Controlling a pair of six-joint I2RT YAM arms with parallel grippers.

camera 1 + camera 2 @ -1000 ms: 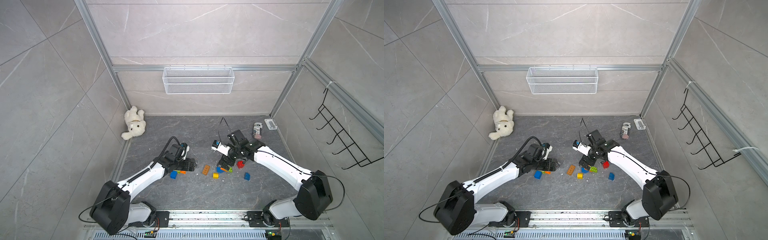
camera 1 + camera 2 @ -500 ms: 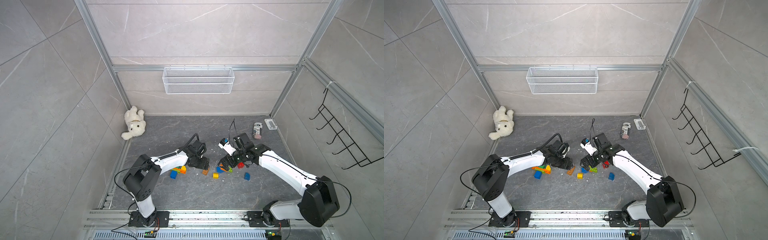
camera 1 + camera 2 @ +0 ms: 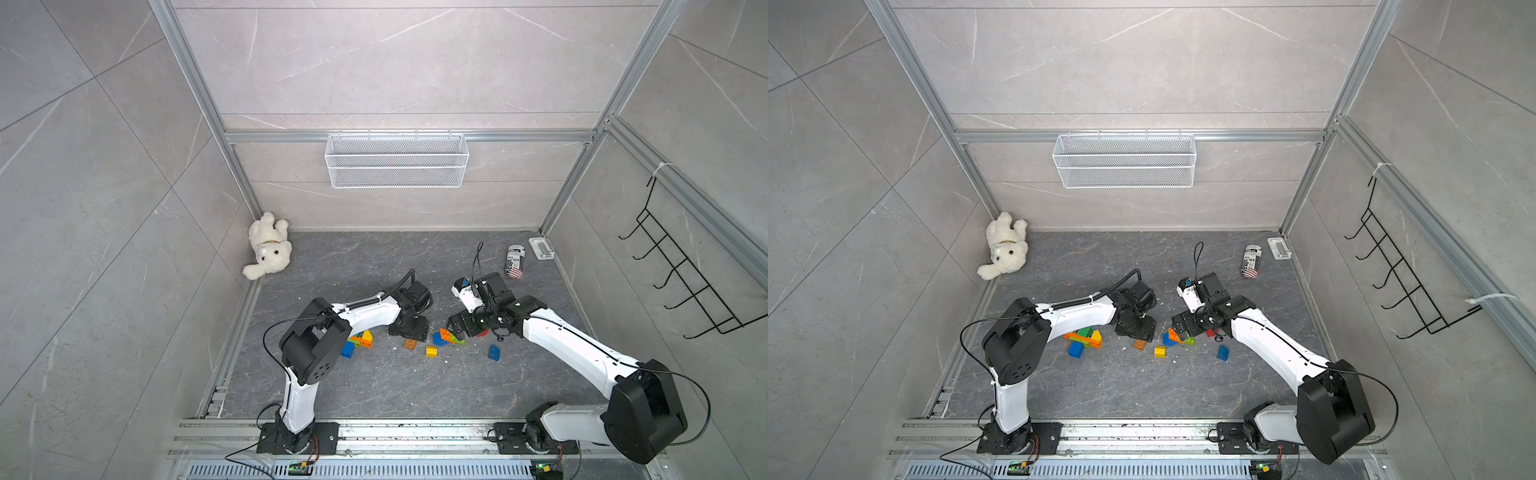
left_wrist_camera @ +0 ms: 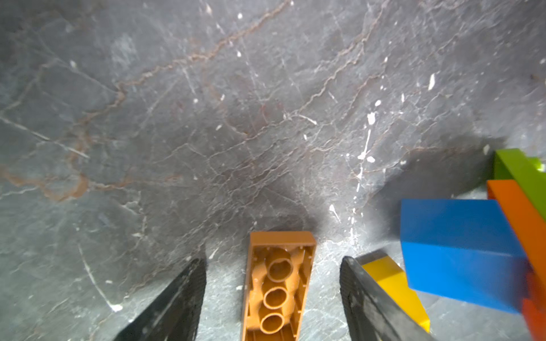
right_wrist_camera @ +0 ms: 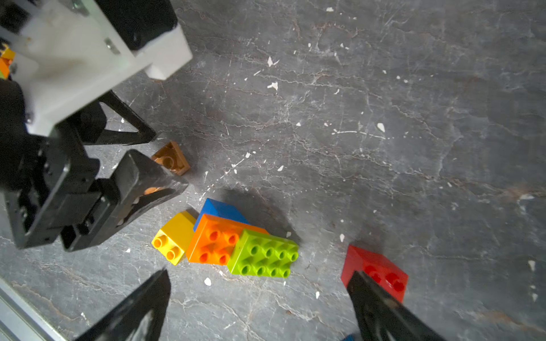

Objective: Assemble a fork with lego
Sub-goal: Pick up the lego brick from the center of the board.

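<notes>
The left jaws stand apart, straddling the upturned brown brick without touching it; the right jaws gape wide, orange-lime cluster just ahead.

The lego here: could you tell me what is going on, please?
The robot's left hand is open astride an upside-down brown brick on the table, not gripping it. Its right hand hangs open over the orange brick and lime brick, which touch. Other lego lies loose nearby.
</notes>
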